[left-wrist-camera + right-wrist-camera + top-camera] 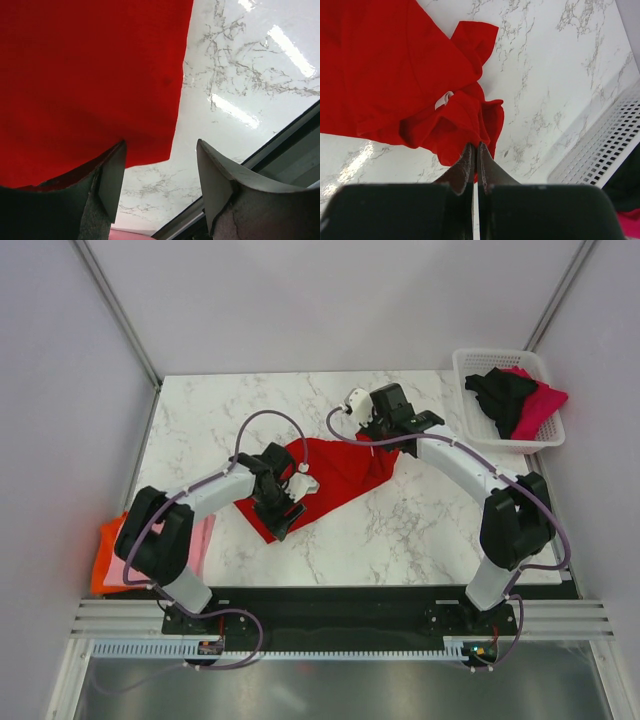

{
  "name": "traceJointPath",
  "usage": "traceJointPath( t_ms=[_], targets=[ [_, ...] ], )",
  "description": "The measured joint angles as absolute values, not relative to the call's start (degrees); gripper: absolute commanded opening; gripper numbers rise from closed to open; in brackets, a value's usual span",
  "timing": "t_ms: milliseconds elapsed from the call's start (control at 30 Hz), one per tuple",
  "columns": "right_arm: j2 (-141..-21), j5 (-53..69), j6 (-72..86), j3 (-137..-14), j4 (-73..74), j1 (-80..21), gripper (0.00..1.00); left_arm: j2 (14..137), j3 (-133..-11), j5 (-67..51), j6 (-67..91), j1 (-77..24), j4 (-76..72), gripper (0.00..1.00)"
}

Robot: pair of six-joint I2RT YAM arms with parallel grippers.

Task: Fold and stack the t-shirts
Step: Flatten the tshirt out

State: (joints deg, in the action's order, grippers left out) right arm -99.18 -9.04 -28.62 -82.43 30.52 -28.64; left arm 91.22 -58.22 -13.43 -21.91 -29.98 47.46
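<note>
- Left hand (161,146) spread apart, low over the red t-shirt (85,75) edge, flat on the desk (240,75).
- Right hand (475,147) clamped together on the red t-shirt's bunched edge.

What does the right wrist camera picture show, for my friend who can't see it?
The right pincer is shut on a bunched edge of the red t-shirt, which lies spread on the white marble table. A corner of the white lattice basket shows at the right.
</note>
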Motion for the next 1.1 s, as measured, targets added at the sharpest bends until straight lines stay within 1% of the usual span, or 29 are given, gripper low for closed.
traceJointPath(
  t_ms=[33,100,133,167,200,233,267,400,500,633,867,1000,1100],
  targets=[
    [-99.2,-8.9,-28.5,-82.4,30.5,-28.6,0.0,92.0,-58.2,-13.4,-21.9,-30.2,47.3,0.64],
    [-99.2,-8.9,-28.4,-82.4,30.5,-28.3,0.0,94.5,-58.1,-12.8,-21.9,-30.7,46.3,0.6],
    [-99.2,-8.8,-28.3,-82.4,30.5,-28.3,0.0,95.7,-58.1,-12.5,-21.9,-30.8,45.8,0.55],
    [-99.2,-8.9,-28.3,-82.4,30.5,-28.2,0.0,97.0,-58.2,-12.1,-21.9,-30.9,45.4,0.47],
    [-99.2,-8.8,-28.3,-82.4,30.5,-28.1,0.0,97.5,-58.7,-11.9,-21.8,-31.0,45.6,0.34],
    [-99.2,-8.8,-28.2,-82.4,30.5,-28.1,0.0,97.6,-58.8,-11.8,-21.6,-31.0,45.2,0.06],
    [-99.2,-8.8,-28.2,-82.4,30.5,-28.0,0.0,98.0,-59.0,-11.5,-21.5,-31.0,44.9,0.02],
    [-99.2,-8.8,-28.0,-82.4,30.6,-27.7,0.0,98.2,-59.5,-11.0,-22.0,-31.0,44.9,0.02],
    [-97.8,-8.4,-27.2,-82.4,31.2,-27.1,0.0,95.2,-59.6,-8.9,-22.6,-31.1,45.7,0.02],
    [-91.8,-6.3,-25.1,-82.4,32.0,-24.8,0.0,85.5,-63.1,-4.8,-26.4,-30.6,48.1,0.02],
    [-75.4,0.6,-23.4,-82.9,34.7,-22.9,0.0,65.1,-72.7,-0.7,-35.0,-29.2,47.4,0.02],
    [-67.4,2.1,-22.2,-84.3,35.6,-23.2,0.0,57.6,-73.6,0.7,-38.6,-29.2,46.5,0.02],
    [-64.7,1.2,-20.8,-84.1,34.9,-23.2,0.0,54.5,-70.9,3.0,-41.6,-29.2,41.2,0.02]
  ],
)
